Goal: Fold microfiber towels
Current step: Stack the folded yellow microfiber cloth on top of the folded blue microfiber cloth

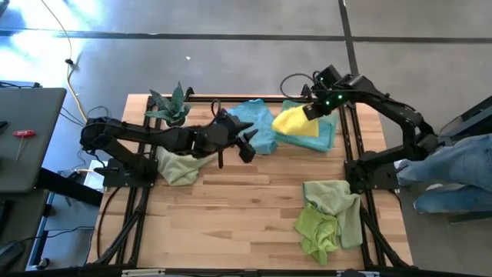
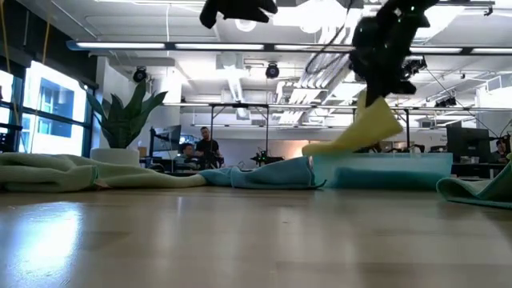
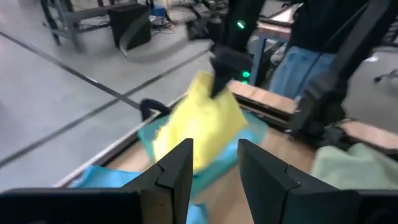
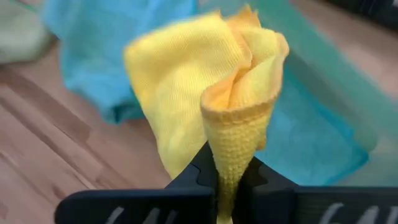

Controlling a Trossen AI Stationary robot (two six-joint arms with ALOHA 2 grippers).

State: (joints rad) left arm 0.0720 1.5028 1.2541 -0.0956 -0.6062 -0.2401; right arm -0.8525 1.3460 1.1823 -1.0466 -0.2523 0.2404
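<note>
My right gripper (image 1: 311,111) is over the table's far right part, shut on a yellow towel (image 1: 294,123). The towel slopes down over a see-through teal bin with a blue towel (image 1: 329,137) in it. A light blue towel (image 1: 257,123) lies crumpled just left of it. My left gripper (image 1: 250,145) hangs open above the table's middle, near the light blue towel, with nothing between its fingers (image 3: 180,168). A pale sage towel (image 1: 178,165) lies bunched under the left arm. Sage and lime green towels (image 1: 329,217) lie heaped at the near right. My right gripper pinches a bunched fold of the yellow towel (image 4: 231,146) between its two fingers, several layers together. The fingers slant down from above. The towel hangs below the gripper (image 2: 364,128), and its lower end (image 2: 320,148) is at about the rim of the teal bin.
A spiky green plant in a white pot (image 1: 173,109) stands at the far left of the table. Bare wood (image 1: 231,215) fills the near middle and near left. A person's legs in jeans (image 1: 453,165) show beyond the right edge.
</note>
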